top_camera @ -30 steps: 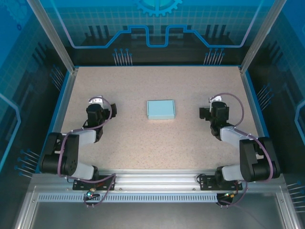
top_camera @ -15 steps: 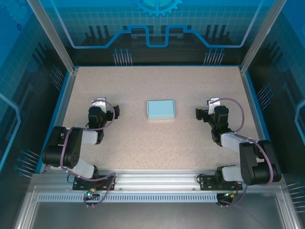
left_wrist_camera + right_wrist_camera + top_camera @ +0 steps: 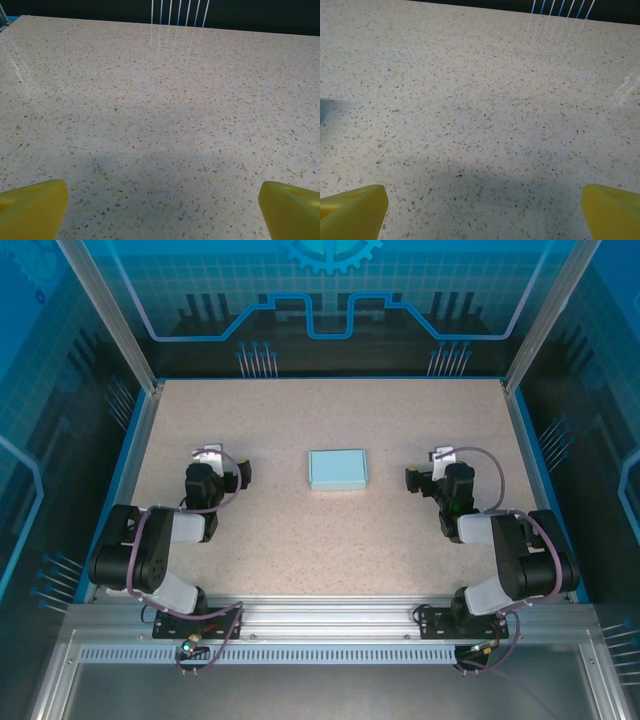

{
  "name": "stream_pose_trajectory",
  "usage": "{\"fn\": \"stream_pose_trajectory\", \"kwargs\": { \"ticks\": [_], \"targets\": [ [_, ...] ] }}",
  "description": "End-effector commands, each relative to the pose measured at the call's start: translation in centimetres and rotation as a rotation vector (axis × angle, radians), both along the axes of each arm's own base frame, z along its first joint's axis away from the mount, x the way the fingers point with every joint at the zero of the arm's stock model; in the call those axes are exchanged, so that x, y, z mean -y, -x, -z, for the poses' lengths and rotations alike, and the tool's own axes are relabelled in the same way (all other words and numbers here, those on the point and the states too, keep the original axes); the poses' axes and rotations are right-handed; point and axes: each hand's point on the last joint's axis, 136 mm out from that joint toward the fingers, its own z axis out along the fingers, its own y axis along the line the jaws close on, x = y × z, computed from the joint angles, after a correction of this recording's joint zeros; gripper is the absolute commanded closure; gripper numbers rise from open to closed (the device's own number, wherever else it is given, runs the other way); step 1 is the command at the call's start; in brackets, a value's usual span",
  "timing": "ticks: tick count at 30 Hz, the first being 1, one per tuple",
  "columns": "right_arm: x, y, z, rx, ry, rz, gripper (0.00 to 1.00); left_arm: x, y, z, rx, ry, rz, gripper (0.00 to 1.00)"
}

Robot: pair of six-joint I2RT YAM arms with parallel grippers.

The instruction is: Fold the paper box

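Note:
The paper box (image 3: 338, 469) is a small, shallow, pale-blue rectangle lying closed and flat in the middle of the speckled table (image 3: 320, 540). My left gripper (image 3: 208, 460) sits low over the table to the box's left, well apart from it. My right gripper (image 3: 443, 460) sits to the box's right, also apart from it. In the left wrist view the left gripper (image 3: 165, 212) has its yellow fingertips (image 3: 32, 207) at the far corners with bare table between them. The right gripper (image 3: 485, 212) looks the same, its fingertips (image 3: 352, 210) spread wide. Both are open and hold nothing.
A blue rim (image 3: 135, 455) borders the table, with metal frame posts (image 3: 110, 315) at the back corners. Rows of thin white pins (image 3: 255, 360) stand behind the back edge. The aluminium rail (image 3: 320, 615) with the arm bases runs along the near edge.
Both arms have stayed near their sides. The right wrist has shifted slightly left. The box has not moved, and both grippers stay open.

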Motion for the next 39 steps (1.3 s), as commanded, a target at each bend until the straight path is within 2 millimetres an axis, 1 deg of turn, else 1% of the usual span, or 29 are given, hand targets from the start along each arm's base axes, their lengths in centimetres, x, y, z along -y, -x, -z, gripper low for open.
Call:
{"fn": "stream_pose_trajectory", "kwargs": {
  "ticks": [1,4,6,39],
  "targets": [
    [-0.45,-0.51,-1.53,0.079,0.017,-0.018,0.0,0.01,-0.18,-0.45,0.028,-0.011,0.016,0.01],
    [-0.73,-0.9,-1.25,0.045,0.014,-0.034,0.0,0.04,-0.17,-0.47,0.028,-0.011,0.017,0.01],
    [-0.4,-1.07,-1.16,0.033,-0.013,-0.042,0.0,0.02,-0.19,-0.49,0.029,-0.011,0.016,0.01],
    [-0.43,-1.06,-1.19,0.032,-0.018,-0.046,0.0,0.11,-0.14,-0.42,0.027,-0.016,0.016,0.01]
  ]
}}
